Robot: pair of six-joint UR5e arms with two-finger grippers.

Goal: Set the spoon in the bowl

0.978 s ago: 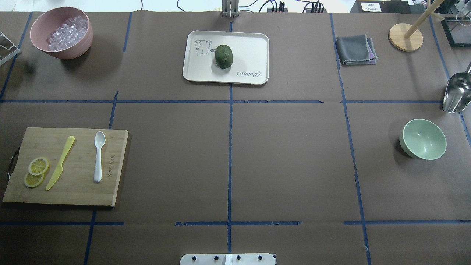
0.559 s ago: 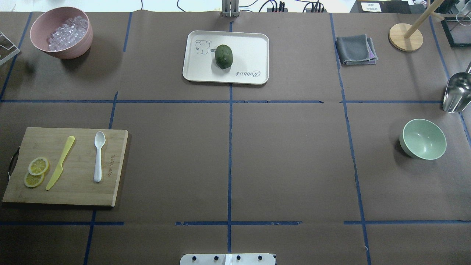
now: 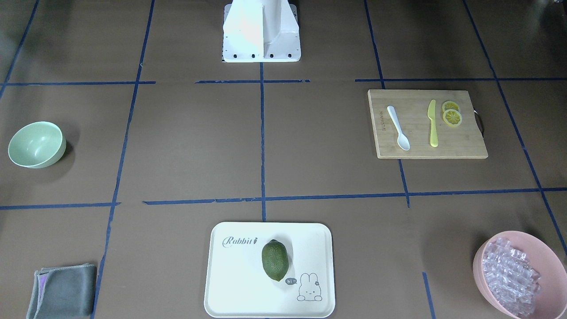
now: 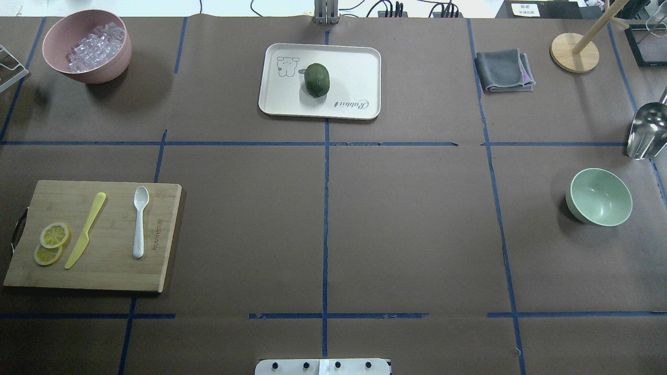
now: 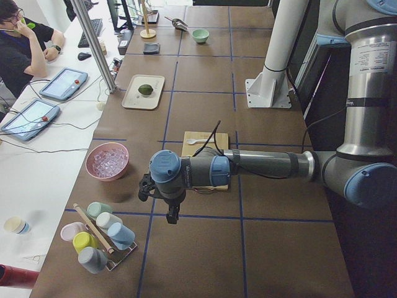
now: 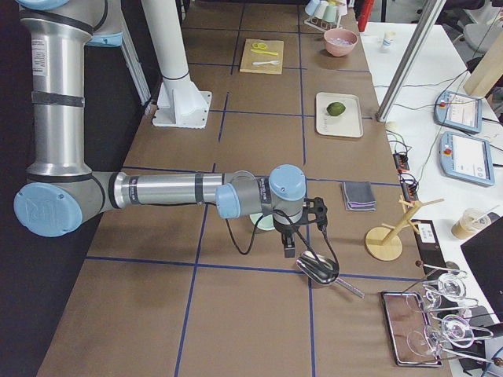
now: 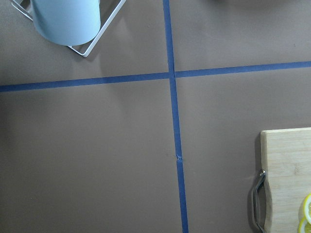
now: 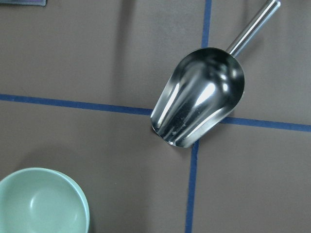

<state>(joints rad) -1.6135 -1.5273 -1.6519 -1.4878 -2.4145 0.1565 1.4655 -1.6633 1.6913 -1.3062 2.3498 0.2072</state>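
Observation:
The white spoon (image 4: 139, 221) lies on a wooden cutting board (image 4: 109, 273) at the near left, scoop away from me, beside a yellow knife (image 4: 85, 230); it also shows in the front-facing view (image 3: 398, 127). The mint-green bowl (image 4: 599, 197) stands empty at the right and shows in the right wrist view (image 8: 41, 201). My left gripper (image 5: 169, 211) hangs left of the board, seen only in the exterior left view. My right gripper (image 6: 289, 243) hangs by the bowl, over a metal scoop (image 8: 199, 102). I cannot tell whether either gripper is open or shut.
Lemon slices (image 4: 52, 243) lie on the board. A pink bowl of ice (image 4: 86, 47) is far left, a white tray (image 4: 354, 62) with a green fruit (image 4: 317, 79) far centre, a grey cloth (image 4: 503, 70) and a wooden stand (image 4: 574, 52) far right. A cup rack (image 5: 99, 239) stands at the left end.

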